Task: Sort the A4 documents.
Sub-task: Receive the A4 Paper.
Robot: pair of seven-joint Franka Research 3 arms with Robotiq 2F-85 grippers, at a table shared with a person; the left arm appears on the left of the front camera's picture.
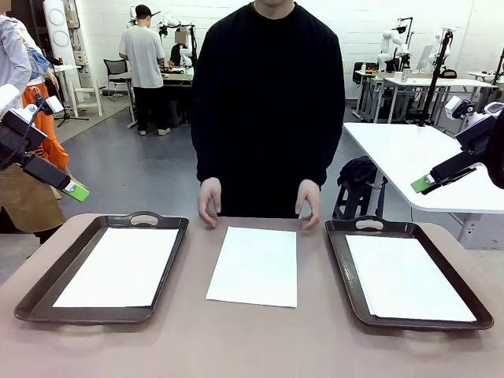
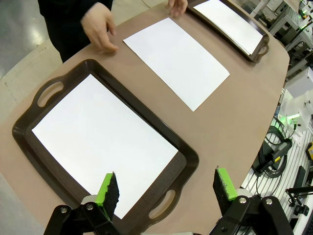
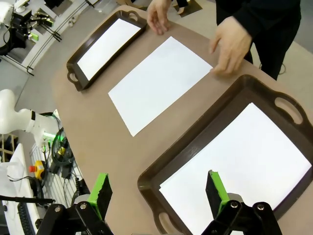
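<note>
A4 sheet (image 1: 253, 265) mid-table, btwn two trays (image 1: 31, 295) – person's hands (image 1: 209, 200) at far edge

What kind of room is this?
Probably a robot lab or workshop. Behind the brown table stand white workbenches with other equipment, on a grey hard floor, and a black claw with green pads hovers nearby.

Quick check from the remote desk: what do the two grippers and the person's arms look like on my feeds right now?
The left gripper and right gripper are alike: black angular finger links with bolt heads, tipped with bright green holders carrying black textured pads. In the front view, white arm segments sit behind each black gripper. The person wears a plain black long-sleeved top, its sleeves reaching the wrists.
</note>
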